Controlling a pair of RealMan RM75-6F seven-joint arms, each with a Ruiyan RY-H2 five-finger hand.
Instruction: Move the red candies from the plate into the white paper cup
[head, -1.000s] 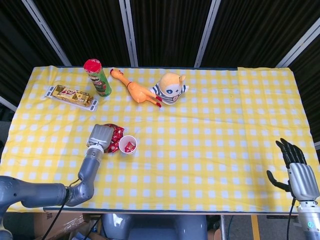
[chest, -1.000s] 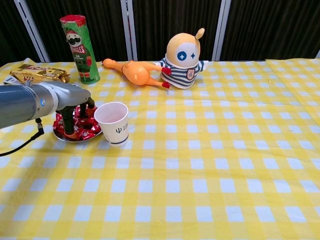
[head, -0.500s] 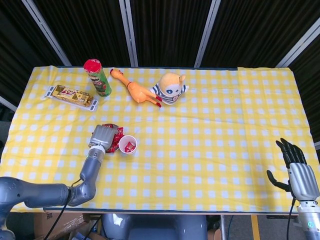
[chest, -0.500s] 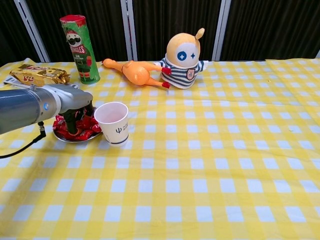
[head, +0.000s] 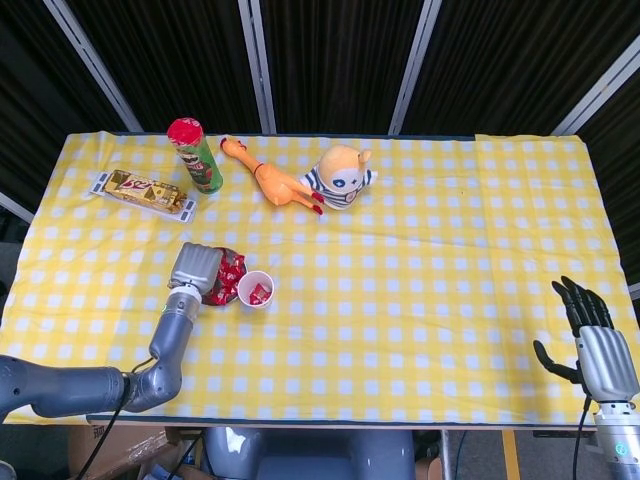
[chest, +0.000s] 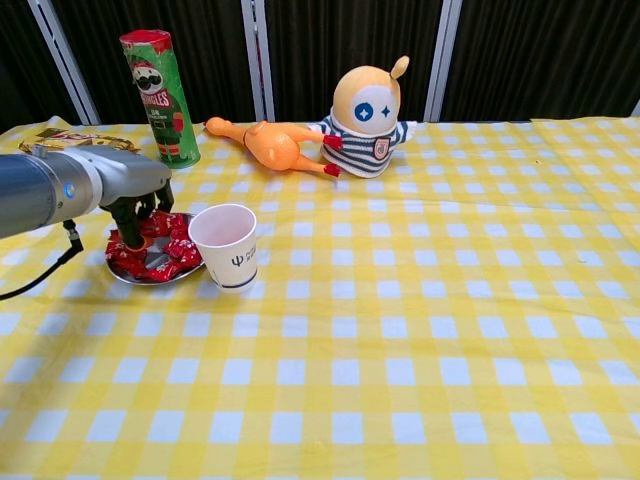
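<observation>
At the left of the frame, my left hand hangs over the plate, its fingers pointing down into the heap of red candies. Half a second ago it sat lower and closer to the cup, fingers buried among the wrappers; now it has risen a little and shifted toward the left edge of the plate. The fingertips look drawn together on something red at the heap's left side, but I cannot tell whether a candy is really pinched there. The candies otherwise lie on the plate as before. The cup stands upright just right of the plate, unmoved, and the head view shows red candy already inside it. My right hand rests at the lower right corner of the head view, fingers apart and holding nothing, exactly where it was. At the upper left, the can, the rubber chicken and the doll have not moved.
</observation>
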